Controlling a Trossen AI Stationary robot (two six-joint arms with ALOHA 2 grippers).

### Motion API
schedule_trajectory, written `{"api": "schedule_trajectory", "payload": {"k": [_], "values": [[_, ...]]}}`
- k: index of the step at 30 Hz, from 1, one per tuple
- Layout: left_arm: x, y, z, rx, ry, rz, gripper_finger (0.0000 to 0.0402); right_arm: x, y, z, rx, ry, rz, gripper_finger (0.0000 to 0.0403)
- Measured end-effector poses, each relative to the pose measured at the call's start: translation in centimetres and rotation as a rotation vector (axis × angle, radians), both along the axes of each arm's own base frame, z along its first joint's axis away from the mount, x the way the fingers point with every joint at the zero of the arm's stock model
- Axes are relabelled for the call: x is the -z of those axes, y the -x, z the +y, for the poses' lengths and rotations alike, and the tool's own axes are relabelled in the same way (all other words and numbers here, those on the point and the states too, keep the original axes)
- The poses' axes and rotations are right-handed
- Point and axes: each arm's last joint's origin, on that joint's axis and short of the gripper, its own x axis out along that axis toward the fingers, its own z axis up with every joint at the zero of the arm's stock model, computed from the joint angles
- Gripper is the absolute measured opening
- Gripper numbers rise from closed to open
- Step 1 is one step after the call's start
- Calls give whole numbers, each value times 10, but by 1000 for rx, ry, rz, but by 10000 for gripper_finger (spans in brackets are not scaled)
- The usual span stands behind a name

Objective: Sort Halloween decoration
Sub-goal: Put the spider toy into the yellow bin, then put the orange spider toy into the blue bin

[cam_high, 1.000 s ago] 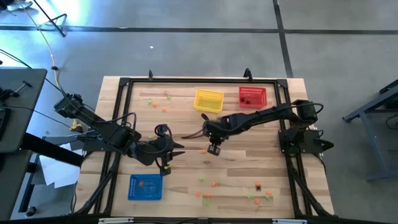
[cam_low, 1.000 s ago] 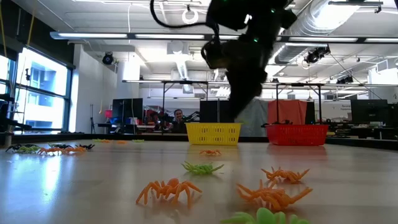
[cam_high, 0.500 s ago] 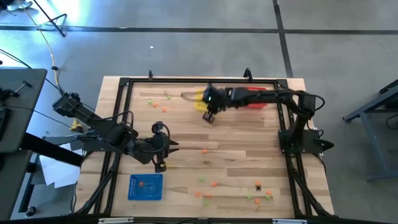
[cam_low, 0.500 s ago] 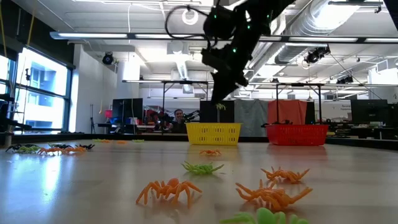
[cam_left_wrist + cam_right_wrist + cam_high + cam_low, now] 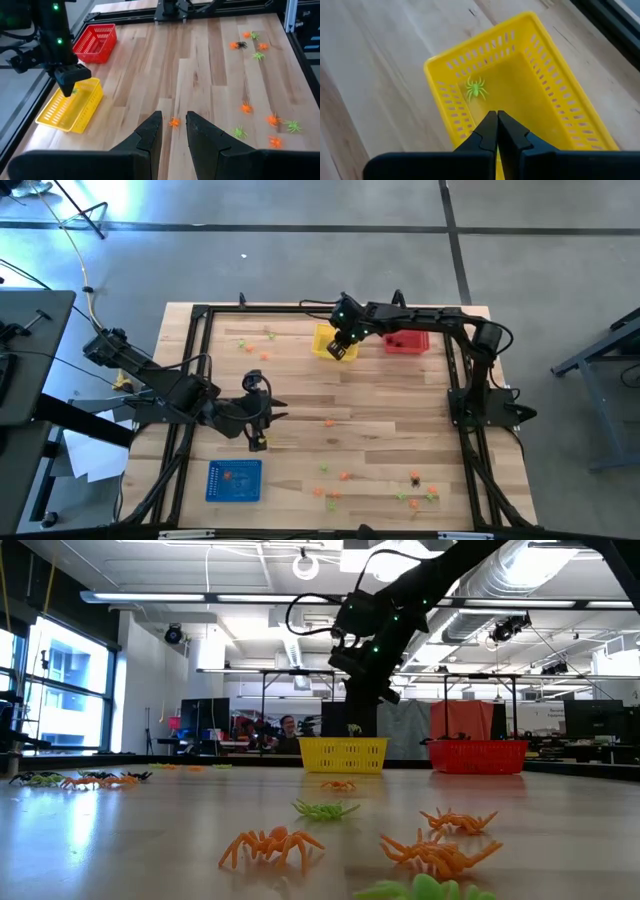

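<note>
The Halloween decoration is tiny spiders. Orange, green and black ones (image 5: 415,480) lie near the front right. A few more (image 5: 262,345) lie at the far left, and one orange spider (image 5: 174,121) sits mid-table. My right gripper (image 5: 340,348) hangs over the yellow basket (image 5: 322,338), shut on a light green spider (image 5: 475,89). My left gripper (image 5: 173,117) hovers open over the table's left middle (image 5: 280,418), nothing between its fingers. My right gripper holds the light green spider (image 5: 74,91) at its fingertips; which part of it they have is too small to tell. The fingers slant down from the table's right side. The spider hangs clear, just above the yellow basket's rim (image 5: 352,728).
A red basket (image 5: 408,342) stands right of the yellow one at the far edge. A blue basket (image 5: 234,480) with an orange spider inside sits at the near left. A black frame runs along the table's edges. Bare wood lies between the arms.
My right gripper has swung from the table's middle toward the far edge, staying shut, and now hangs over the yellow basket with the green spider under its tips. My left arm has stayed about where it was.
</note>
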Motion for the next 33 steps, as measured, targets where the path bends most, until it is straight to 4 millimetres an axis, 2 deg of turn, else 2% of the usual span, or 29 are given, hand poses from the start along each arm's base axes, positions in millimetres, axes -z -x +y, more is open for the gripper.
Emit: {"api": "schedule_trajectory", "payload": {"k": [5, 14, 16, 19, 22, 25, 29, 33], "values": [[0, 0, 0, -3, -1, -3, 74, 0, 2, 1, 2, -16, 23, 23], [0, 0, 0, 3, -12, 3, 74, 2, 7, 4, -7, -51, 93, 114], [1, 1, 2, -25, -45, 11, 74, -5, 10, 7, -13, -68, 119, 121], [5, 7, 11, -117, -127, 59, 74, -28, 12, 15, -47, -67, 124, 122], [11, 13, 28, -241, -161, 128, 74, -55, 11, 33, -97, -54, 113, 119], [17, 17, 49, -358, -188, 214, 74, -86, 12, 59, -157, -41, 93, 112], [39, 15, 80, -461, -246, 339, 74, -120, 16, 107, -209, 1, 99, 100], [66, 14, 113, -506, -279, 460, 74, -143, 33, 156, -138, 125, 196, 89]]}}
